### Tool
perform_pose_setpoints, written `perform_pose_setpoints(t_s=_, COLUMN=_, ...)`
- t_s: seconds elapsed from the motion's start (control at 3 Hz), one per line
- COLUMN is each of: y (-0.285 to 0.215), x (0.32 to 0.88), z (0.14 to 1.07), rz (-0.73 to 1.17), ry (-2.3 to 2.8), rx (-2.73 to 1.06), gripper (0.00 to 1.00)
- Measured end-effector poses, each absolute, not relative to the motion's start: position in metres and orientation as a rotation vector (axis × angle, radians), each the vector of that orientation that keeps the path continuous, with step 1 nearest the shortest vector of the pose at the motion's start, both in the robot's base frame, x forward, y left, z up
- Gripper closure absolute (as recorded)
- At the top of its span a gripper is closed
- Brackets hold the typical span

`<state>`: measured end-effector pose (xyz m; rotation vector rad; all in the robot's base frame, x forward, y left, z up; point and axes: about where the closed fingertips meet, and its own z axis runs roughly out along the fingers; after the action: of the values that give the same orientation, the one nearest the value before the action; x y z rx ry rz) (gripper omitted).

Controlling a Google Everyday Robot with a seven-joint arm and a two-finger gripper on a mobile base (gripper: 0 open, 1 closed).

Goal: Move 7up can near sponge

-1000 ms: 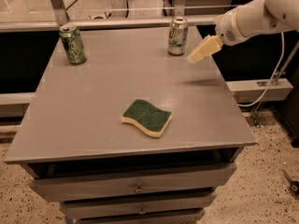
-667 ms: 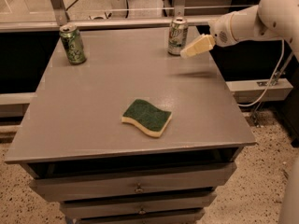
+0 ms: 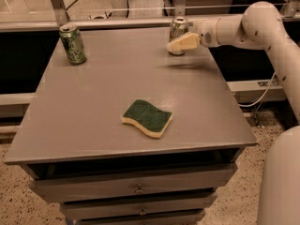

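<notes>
The 7up can (image 3: 178, 28), pale with a silver top, stands upright at the table's far right edge. My gripper (image 3: 175, 45) reaches in from the right on the white arm (image 3: 243, 27) and is right at the can, its cream tip covering the can's lower front. The sponge (image 3: 147, 117), dark green on top over yellow foam, lies flat near the table's middle front, well apart from the can and the gripper.
A darker green patterned can (image 3: 72, 43) stands upright at the far left corner. The grey table (image 3: 93, 107) has drawers below its front edge. A rail and metal posts run behind the table. The arm's white body (image 3: 281, 182) fills the lower right.
My gripper has moved left and slightly down, from beside the 7up can to right against its front. The cans and the sponge have not moved.
</notes>
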<state>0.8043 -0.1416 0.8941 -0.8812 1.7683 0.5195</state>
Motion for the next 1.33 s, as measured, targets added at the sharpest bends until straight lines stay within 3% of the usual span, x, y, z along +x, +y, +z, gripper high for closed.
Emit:
perform_pose_setpoints(t_s=0.33, y=-0.124, x=0.81, z=0.892, rz=0.565, ry=1.715, rx=-0.883, gripper=0.26)
perform_pose_setpoints(t_s=0.67, y=-0.128, x=0.802, z=0.903, rz=0.562, ry=1.674, rx=-0.9, gripper=0.57)
perform_pose_setpoints(t_s=1.33, y=-0.129, x=0.737, z=0.94, rz=0.631, ry=1.625, rx=-1.021, gripper=1.0)
